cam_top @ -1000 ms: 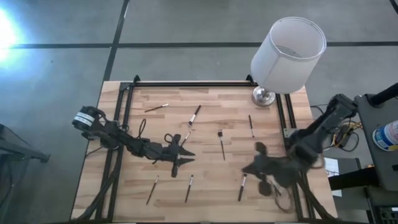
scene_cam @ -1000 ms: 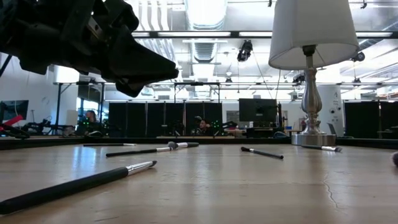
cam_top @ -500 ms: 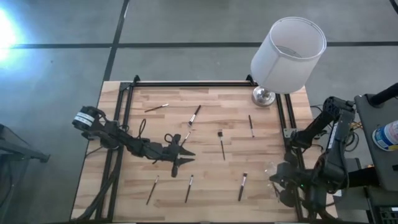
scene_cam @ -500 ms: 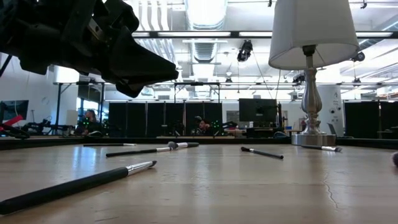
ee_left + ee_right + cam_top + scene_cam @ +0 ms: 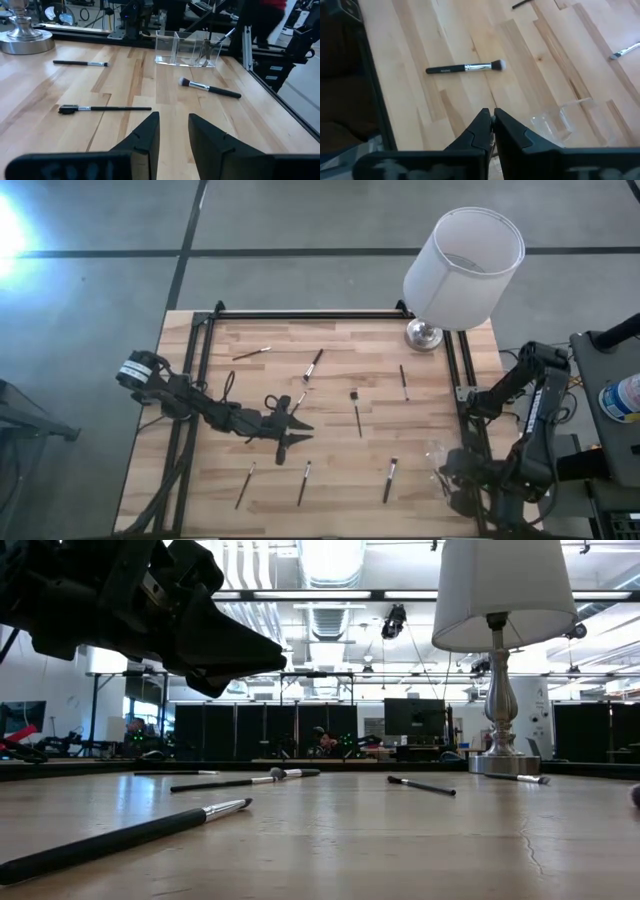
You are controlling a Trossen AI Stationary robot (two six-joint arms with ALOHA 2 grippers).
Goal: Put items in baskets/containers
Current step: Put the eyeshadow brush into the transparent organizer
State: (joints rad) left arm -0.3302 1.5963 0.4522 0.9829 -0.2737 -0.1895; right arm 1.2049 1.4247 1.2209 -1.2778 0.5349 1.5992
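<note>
Across the high view, slim dark-handled brushes are being seen scattered from upper left to lower right of the wooden table, most lying near-vertical or slanted. At centre-left the left gripper is being held with jaws parted, empty. At lower right the clear container is lying beside the right gripper, its jaws being kept closed on a slim brush.

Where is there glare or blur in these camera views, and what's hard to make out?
High view: bright glare at the upper left edge; the clear container near the right gripper barely shows. Low view: the nearest brush is soft, and the left gripper is a dark silhouette against ceiling lights. Left wrist view: the person behind the table is blurred.
</note>
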